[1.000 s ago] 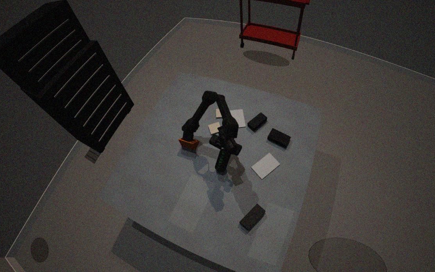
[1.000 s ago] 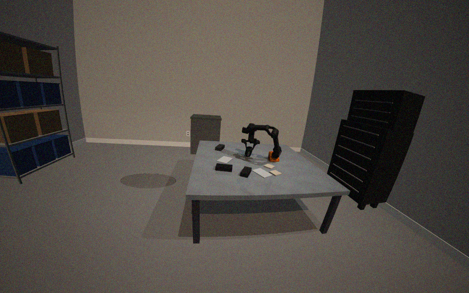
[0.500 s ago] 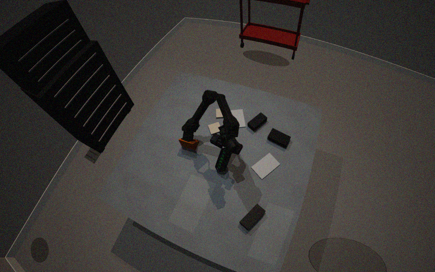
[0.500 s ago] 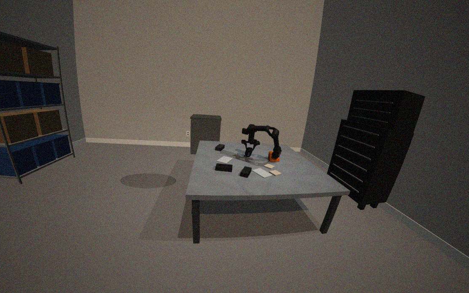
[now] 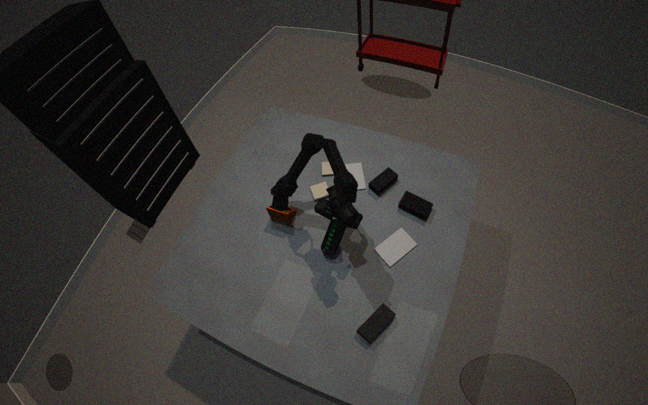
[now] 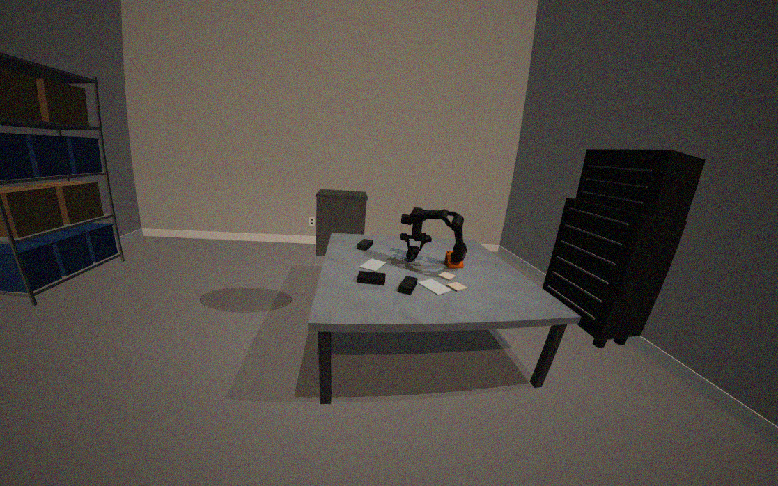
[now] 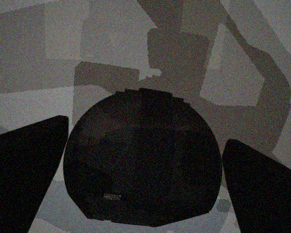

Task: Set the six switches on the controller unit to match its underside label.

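The dark controller unit is held tilted above the bench, in the middle of the top and exterior views. A row of small green switch ends shows along it in the top view. My gripper is shut on the unit, one finger on each side. In the wrist view the unit is a nearly black rounded shape filling the gap between the fingers, with one small pale mark low on it. I cannot read the label, and the separate switch settings are too dark and small to tell.
Dark modules lie on the bench. White sheets and small tan squares lie flat. The orange arm base stands beside them.
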